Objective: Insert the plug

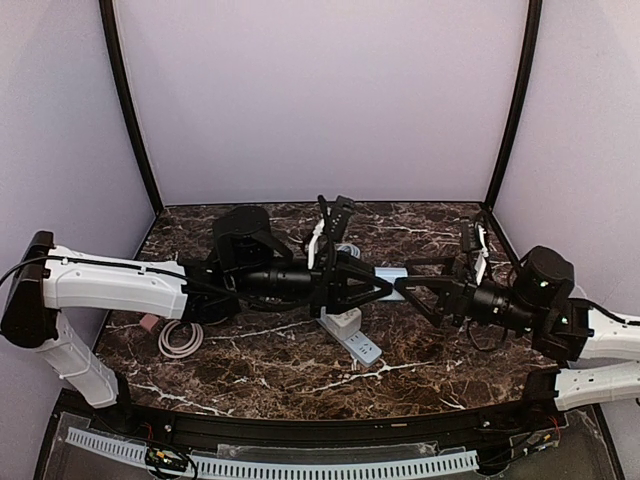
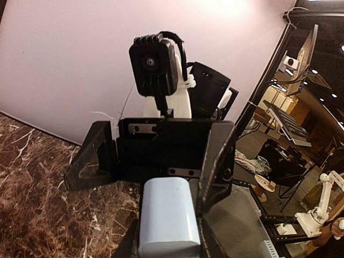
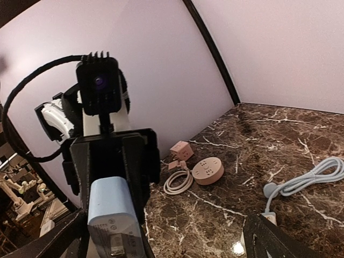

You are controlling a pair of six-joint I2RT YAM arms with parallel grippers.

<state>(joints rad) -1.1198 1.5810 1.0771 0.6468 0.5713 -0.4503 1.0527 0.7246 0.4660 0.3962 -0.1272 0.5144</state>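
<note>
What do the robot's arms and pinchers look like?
Both arms, left arm and right arm, have smooth white shells near their bases and chunky black joints further out. The left gripper and right gripper are black, each with two flat, pointed triangular fingers. A small black ribbed camera sits on each wrist, with black cable looping behind.

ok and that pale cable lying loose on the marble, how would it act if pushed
Probably floppy: the pale cable lies in soft doubled curves, so a push would likely bend it rather than shift it whole. It looks thin and light, and may slide on the polished marble table.
</note>
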